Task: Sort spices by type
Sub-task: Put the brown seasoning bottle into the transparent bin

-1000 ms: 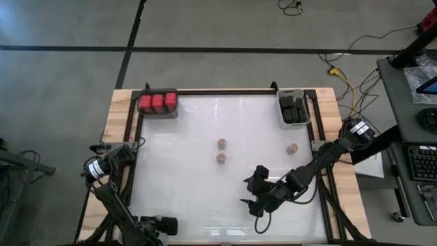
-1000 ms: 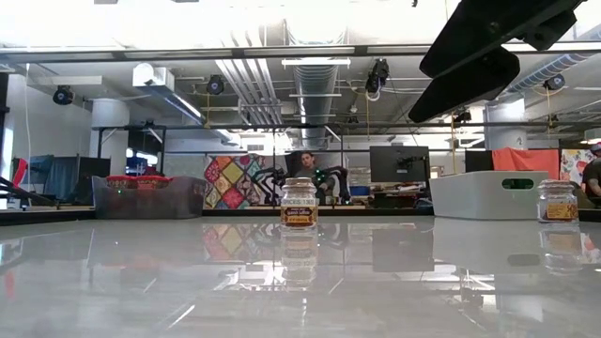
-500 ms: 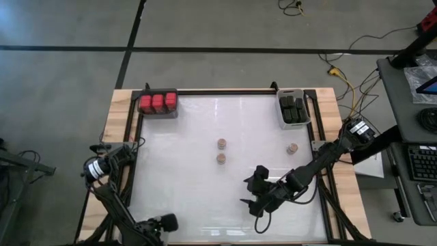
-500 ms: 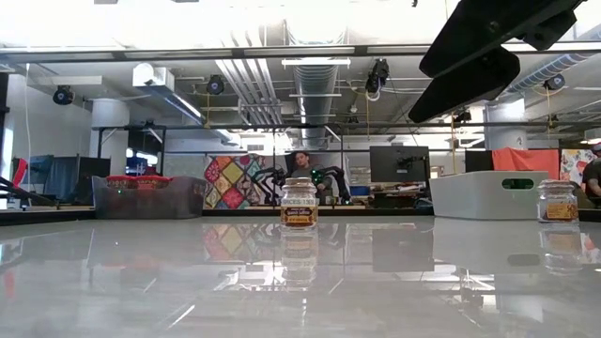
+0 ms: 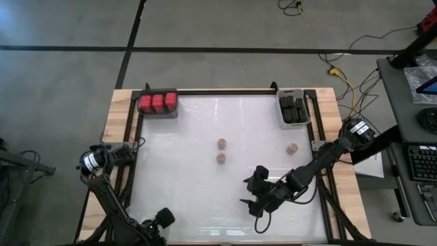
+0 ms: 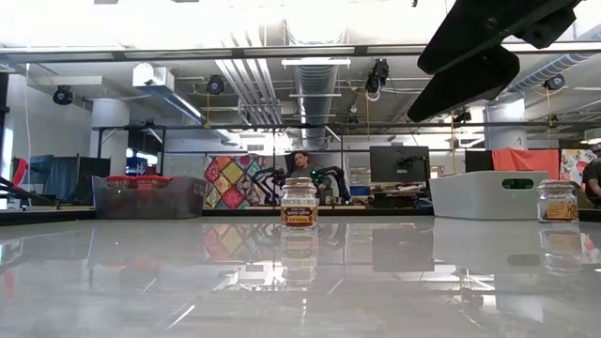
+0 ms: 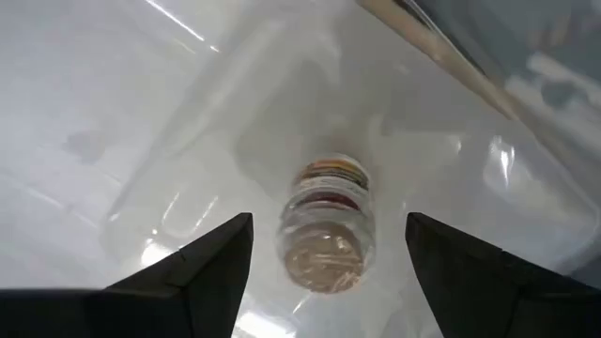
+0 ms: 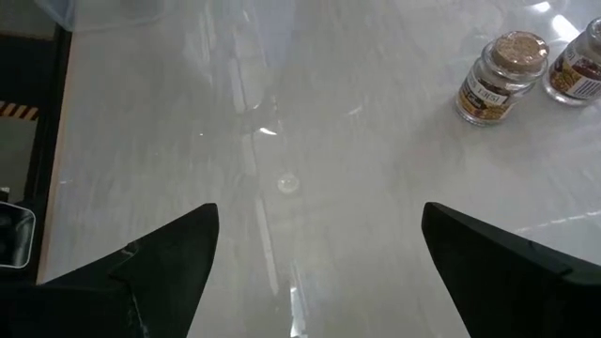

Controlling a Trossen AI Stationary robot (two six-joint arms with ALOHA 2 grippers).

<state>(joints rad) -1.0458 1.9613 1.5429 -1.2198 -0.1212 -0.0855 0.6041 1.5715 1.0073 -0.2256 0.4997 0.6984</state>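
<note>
Jar (image 7: 325,223) lies centred between the left gripper's (image 7: 325,268) spread jaws, untouched; right gripper (image 8: 315,268) hovers over bench (image 8: 282,141), jaws apart.

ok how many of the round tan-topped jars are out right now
4. One jar and a second jar stand close together mid-table, a third jar is nearer the right edge, and a fourth jar is in a clear bin below the left claw. The arms may hide others.

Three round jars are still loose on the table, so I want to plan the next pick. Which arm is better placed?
Right. The right gripper hangs open over the table, nearest the two middle jars, which also show ahead of it in its wrist view. The left gripper sits at the near edge, over another jar.
</note>
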